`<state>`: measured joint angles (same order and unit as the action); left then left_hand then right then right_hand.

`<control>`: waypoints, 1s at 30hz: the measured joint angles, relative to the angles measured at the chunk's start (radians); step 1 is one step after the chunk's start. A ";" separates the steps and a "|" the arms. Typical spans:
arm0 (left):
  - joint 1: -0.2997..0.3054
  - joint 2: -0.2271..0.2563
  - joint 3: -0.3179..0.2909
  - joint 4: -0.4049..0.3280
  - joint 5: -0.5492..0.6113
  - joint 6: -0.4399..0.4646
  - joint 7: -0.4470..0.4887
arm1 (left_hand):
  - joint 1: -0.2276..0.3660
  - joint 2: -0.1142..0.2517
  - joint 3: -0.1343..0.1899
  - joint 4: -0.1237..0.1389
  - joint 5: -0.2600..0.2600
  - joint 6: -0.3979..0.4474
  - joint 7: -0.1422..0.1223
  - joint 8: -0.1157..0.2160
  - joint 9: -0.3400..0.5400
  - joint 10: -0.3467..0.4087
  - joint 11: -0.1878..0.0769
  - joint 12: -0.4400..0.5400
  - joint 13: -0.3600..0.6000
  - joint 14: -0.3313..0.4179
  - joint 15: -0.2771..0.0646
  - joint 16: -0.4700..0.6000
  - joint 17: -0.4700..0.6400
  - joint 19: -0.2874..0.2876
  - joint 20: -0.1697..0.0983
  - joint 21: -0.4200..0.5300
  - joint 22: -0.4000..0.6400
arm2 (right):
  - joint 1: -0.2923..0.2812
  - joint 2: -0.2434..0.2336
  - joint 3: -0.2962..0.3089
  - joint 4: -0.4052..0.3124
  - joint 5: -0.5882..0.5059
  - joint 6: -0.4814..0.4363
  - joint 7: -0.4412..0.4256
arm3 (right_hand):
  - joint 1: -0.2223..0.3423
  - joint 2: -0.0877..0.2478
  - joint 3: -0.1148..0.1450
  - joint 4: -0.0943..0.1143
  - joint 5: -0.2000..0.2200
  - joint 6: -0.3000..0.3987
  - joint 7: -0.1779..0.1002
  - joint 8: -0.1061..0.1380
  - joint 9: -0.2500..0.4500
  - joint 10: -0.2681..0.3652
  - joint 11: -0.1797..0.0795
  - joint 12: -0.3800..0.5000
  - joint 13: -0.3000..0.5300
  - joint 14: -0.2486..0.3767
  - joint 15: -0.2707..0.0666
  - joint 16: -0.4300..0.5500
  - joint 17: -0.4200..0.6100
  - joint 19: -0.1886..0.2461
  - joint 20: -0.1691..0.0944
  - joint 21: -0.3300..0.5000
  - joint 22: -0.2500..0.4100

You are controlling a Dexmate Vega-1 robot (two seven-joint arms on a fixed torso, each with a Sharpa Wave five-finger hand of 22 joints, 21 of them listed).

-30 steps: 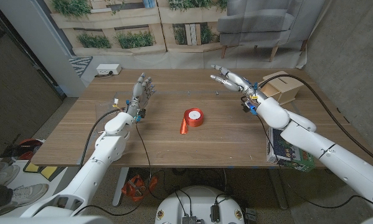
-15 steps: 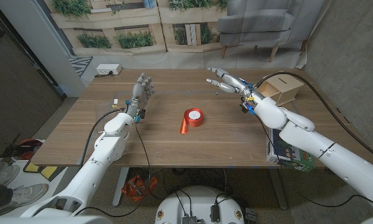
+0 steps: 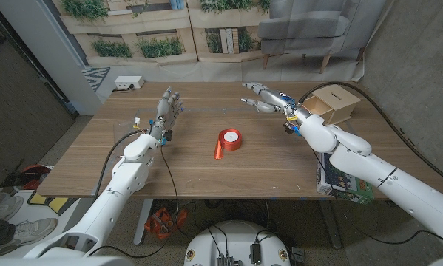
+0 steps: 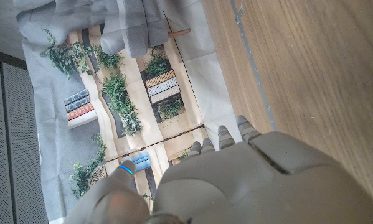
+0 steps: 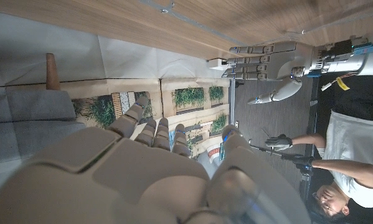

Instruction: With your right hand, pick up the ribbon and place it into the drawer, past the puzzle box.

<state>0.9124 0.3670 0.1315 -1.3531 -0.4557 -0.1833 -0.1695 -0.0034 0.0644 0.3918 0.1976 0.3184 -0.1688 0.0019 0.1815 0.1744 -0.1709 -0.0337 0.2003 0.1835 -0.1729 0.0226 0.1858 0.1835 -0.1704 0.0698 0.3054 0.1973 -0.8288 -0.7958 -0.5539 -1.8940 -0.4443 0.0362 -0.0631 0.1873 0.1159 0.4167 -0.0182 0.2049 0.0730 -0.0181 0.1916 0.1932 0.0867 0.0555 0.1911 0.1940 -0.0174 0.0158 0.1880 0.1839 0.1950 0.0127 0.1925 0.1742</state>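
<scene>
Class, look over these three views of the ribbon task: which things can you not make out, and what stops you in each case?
- Wooden box, head view: the right hand and its arm cover part; whether it has an open drawer is unclear.
- Printed box, head view: the right arm hides most.
- Left hand: palm unseen.

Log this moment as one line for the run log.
right hand: open, raised over far table | left hand: open, idle | ribbon: on table centre, untouched | drawer: far right
</scene>
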 measured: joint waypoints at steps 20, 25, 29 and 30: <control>0.007 -0.001 -0.002 -0.005 -0.003 -0.004 0.003 | 0.000 0.000 0.000 0.000 0.000 0.000 0.000 0.000 0.000 -0.004 0.004 0.000 0.000 0.000 0.000 0.000 0.000 0.000 0.000 -0.007 0.000 | 0.016 -0.001 -0.032 -0.022 -0.079 -0.052 0.059 | 0.006 -0.008 -0.003 -0.014 0.000 -0.016 0.005 0.000 0.000 -0.014 -0.008 0.000 0.000 -0.005 -0.005 0.000 -0.003 -0.002 0.002 0.000 0.000; 0.012 0.001 -0.002 -0.012 -0.003 -0.004 0.006 | 0.000 0.000 0.000 0.000 0.000 0.000 0.000 0.000 0.000 -0.004 0.004 0.000 0.000 0.000 0.000 0.000 0.000 0.000 0.000 -0.007 0.000 | 0.016 0.000 -0.038 -0.023 -0.088 -0.054 0.067 | 0.015 -0.017 0.000 -0.017 0.000 -0.016 0.005 0.000 0.000 -0.014 -0.008 0.000 0.000 -0.005 -0.005 0.000 -0.003 -0.004 0.004 0.000 0.000; 0.016 0.002 -0.002 -0.018 -0.003 -0.004 0.008 | 0.000 0.000 0.000 0.000 0.000 0.000 0.000 0.000 0.000 -0.004 0.004 0.000 0.000 0.000 0.000 0.000 0.000 0.000 0.000 -0.007 0.000 | 0.017 0.001 -0.041 -0.022 -0.092 -0.054 0.073 | 0.023 -0.009 -0.001 -0.024 0.000 -0.016 0.005 0.000 0.000 -0.014 -0.008 0.000 0.000 -0.005 -0.005 0.000 -0.002 -0.004 0.004 0.000 0.000; 0.017 0.002 -0.002 -0.020 -0.003 -0.003 0.009 | 0.000 0.000 0.000 0.000 0.000 0.000 0.000 0.000 0.000 -0.004 0.004 0.000 0.000 0.000 0.000 0.000 0.000 0.000 0.000 -0.007 0.000 | 0.017 0.002 -0.043 -0.022 -0.093 -0.054 0.075 | 0.023 -0.009 -0.001 -0.024 0.000 -0.016 0.005 0.000 0.000 -0.014 -0.008 0.000 0.000 -0.005 -0.005 0.000 -0.002 -0.004 0.004 0.000 0.000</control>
<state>0.9293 0.3689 0.1294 -1.3728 -0.4591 -0.1861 -0.1605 -0.0034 0.0644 0.3918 0.1976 0.3184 -0.1689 0.0018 0.1815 0.1743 -0.1744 -0.0301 0.2002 0.1835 -0.1729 0.0226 0.1858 0.1835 -0.1704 0.0698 0.2987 0.1973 -0.8116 -0.7936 -0.5968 -1.9160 -0.5370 -0.0181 0.0120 0.2103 0.1067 0.4159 -0.0421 0.2049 0.0571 -0.0127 0.1916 0.1931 0.0726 0.0480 0.1912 0.1940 -0.0225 0.0105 0.1880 0.1814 0.1915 0.0165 0.1925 0.1742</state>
